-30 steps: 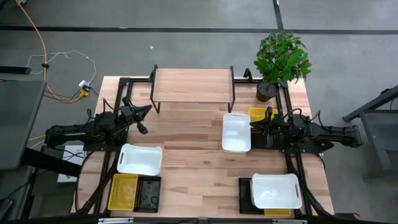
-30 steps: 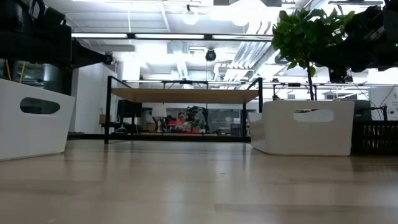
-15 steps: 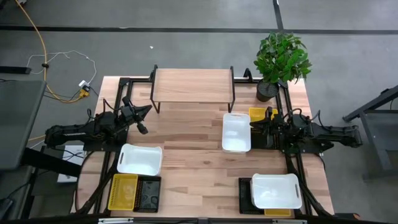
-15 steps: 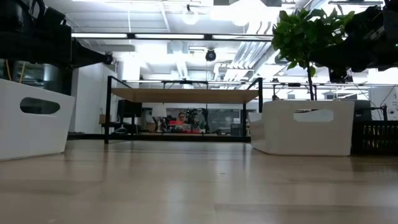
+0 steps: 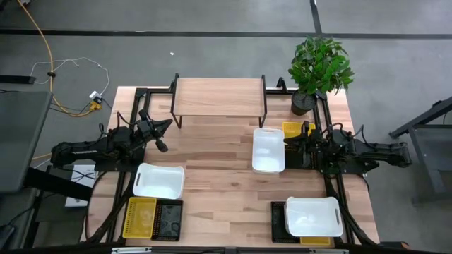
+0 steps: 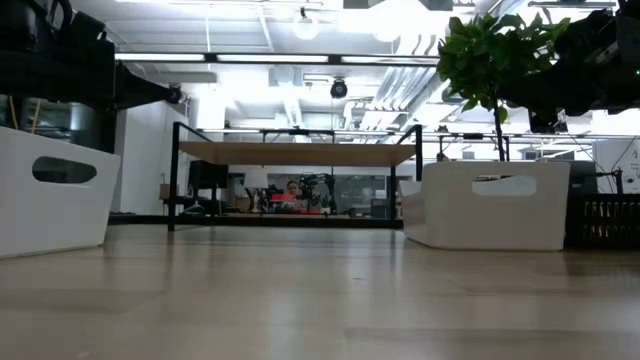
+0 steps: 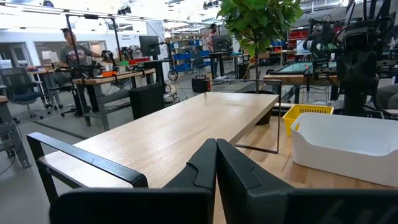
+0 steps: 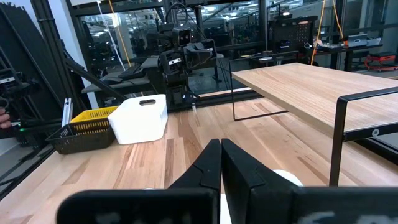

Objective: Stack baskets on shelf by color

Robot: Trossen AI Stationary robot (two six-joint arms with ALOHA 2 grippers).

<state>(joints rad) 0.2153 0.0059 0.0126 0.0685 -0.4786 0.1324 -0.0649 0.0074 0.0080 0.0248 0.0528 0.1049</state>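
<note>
The left claw [image 5: 165, 127] hangs above the desk [image 5: 219, 180] on its left side, fingers pressed together and holding nothing; in its wrist view the two dark fingers [image 7: 205, 165] meet in a closed point. The shelf [image 5: 219, 97] stands just beyond its tip, toward the desk's far edge, apart from it. A white basket [image 5: 159, 180] lies near this claw, on the side toward the front edge, and past that, at the front left corner, a yellow basket [image 5: 140, 216] and a black basket [image 5: 168, 219] sit side by side, touching.

The right claw [image 5: 289, 141] is also closed and empty, over the desk's right side. Just beside its tip lies a second white basket [image 5: 268, 149], in front of the shelf's right end. A yellow basket [image 5: 294, 130] sits against the claw's far side, partly hidden by the arm. Toward the front right corner a third white basket [image 5: 313, 216] rests on top of a black one [image 5: 278, 220], with a strip of yellow [image 5: 315, 240] showing at its front edge.

A potted plant [image 5: 319, 67] stands at the far right corner, near the shelf's right end.
</note>
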